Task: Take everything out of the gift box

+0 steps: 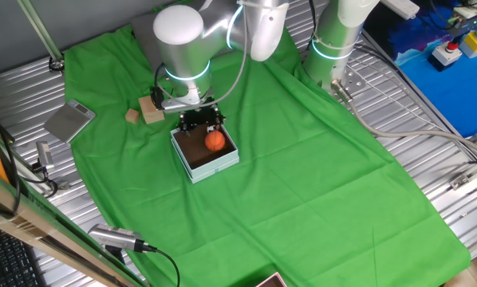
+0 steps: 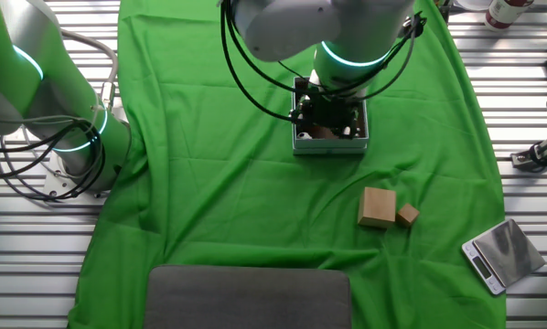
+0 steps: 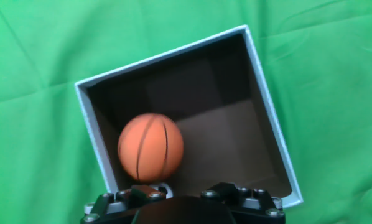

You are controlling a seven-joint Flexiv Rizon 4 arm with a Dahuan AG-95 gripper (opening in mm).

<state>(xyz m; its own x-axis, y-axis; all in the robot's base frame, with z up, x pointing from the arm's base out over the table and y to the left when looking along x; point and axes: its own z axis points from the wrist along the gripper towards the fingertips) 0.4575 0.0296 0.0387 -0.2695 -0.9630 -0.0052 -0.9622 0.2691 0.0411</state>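
End effector [image 1: 200,121] sits over the gift box [image 1: 222,164] rim, finger state can't tell. Orange mini basketball [image 3: 150,147] inside against one wall, untouched. Two tan wooden blocks [image 2: 378,207] out on the green cloth [image 1: 302,159] nearby. No readable writing.

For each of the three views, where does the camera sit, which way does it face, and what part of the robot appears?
One fixed view: high, looking down at the gift box and basketball; arm and gripper show.
The other fixed view: high on the opposite side, wooden blocks nearer; arm covers the box.
Hand view: looks straight down into the box; only the gripper shows.
Shared: all show the box on the green cloth.
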